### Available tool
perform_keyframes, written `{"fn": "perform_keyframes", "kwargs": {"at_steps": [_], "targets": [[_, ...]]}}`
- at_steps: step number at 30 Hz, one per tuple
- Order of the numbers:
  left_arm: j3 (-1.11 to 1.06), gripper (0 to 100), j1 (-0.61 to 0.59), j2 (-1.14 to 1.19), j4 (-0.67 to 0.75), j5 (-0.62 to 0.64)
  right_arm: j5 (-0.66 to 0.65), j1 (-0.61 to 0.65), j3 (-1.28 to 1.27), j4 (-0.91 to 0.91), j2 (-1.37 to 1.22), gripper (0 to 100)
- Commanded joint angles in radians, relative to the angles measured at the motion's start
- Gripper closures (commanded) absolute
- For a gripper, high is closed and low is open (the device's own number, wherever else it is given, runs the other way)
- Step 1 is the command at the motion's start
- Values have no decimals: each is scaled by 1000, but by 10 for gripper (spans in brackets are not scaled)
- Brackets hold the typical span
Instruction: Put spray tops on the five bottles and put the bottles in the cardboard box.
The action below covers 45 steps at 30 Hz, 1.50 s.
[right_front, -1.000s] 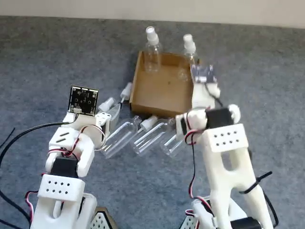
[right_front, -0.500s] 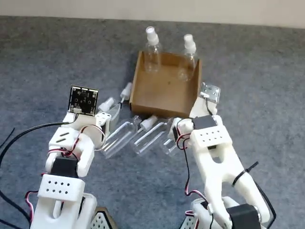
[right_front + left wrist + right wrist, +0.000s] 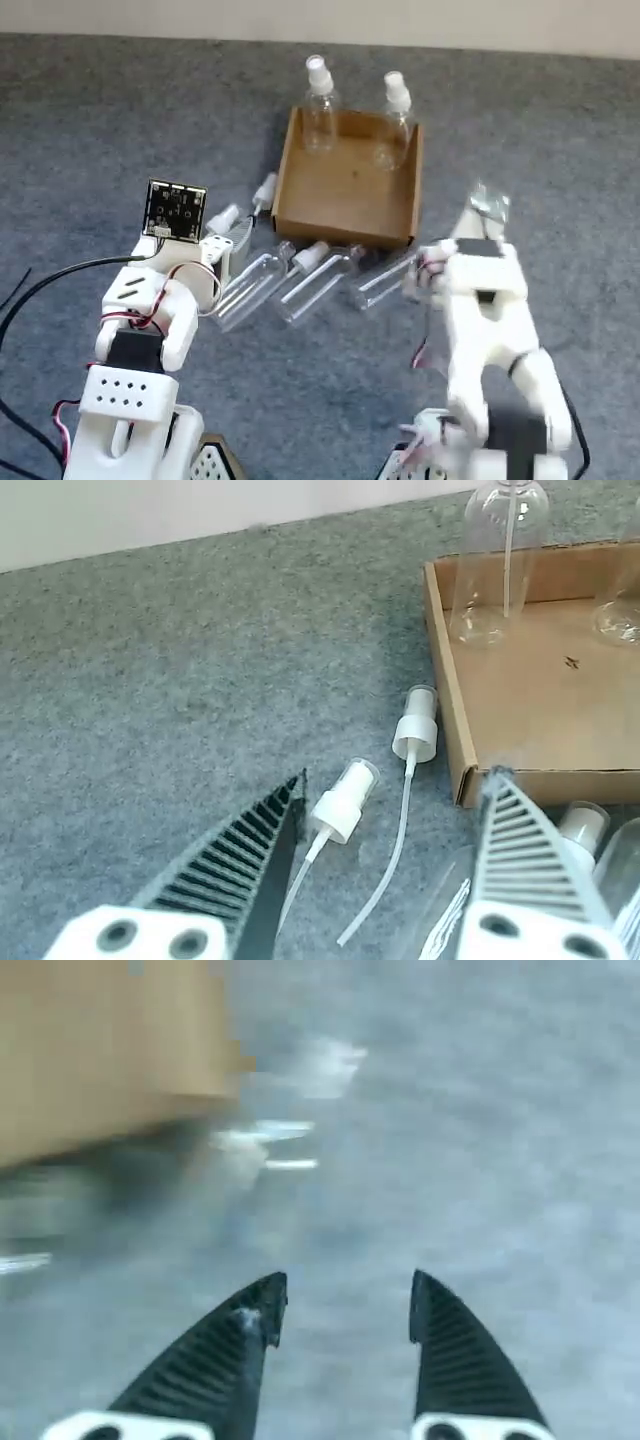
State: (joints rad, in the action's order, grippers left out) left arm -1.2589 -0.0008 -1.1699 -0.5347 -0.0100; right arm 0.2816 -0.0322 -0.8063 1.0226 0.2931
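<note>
Bottles done: two of five. The left standing bottle and the right standing bottle each wear a spray top and stand upright inside the cardboard box, against its 12 o'clock wall.
Bottles left: three lie on the carpet at the box's 6 to 7 o'clock: left lying bottle, middle lying bottle, right lying bottle. A white top lies loose between the left and middle ones, beside the left one's neck.
Other loose spray tops: near spray top and far spray top lie at the box's 8 to 9 o'clock.
Progress: roughly two fifths, I judge; three bottles need capping and boxing.
Left gripper: spread wide and empty, hovering over the loose tops and touching neither.
Right gripper: moderately parted, empty, over bare carpet at the box's 4 o'clock.
</note>
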Motion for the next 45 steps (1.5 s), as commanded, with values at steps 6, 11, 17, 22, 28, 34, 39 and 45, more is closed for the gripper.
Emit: {"fn": "perform_keyframes", "kwargs": {"at_steps": [6, 11, 17, 22, 28, 34, 39, 45], "targets": [[5, 748, -5, -10, 28, 3, -160, -248, 13, 38, 24, 860], [7, 748, -5, -10, 28, 3, 2, -10, 136, 160, 22, 860], [7, 748, -10, -10, 28, 3, 204, 182, 369, 196, 12, 858], [7, 748, -10, -10, 28, 3, 242, 240, 357, 88, 12, 755], [7, 748, -10, -10, 28, 3, 244, 286, 269, -7, 13, 745], [7, 748, -10, -10, 28, 3, 292, 280, 180, -94, 12, 745], [7, 748, -10, -10, 28, 3, 292, 271, 130, -134, 12, 745], [7, 748, -8, -10, 28, 3, 290, 205, 56, -174, 10, 745]]}}
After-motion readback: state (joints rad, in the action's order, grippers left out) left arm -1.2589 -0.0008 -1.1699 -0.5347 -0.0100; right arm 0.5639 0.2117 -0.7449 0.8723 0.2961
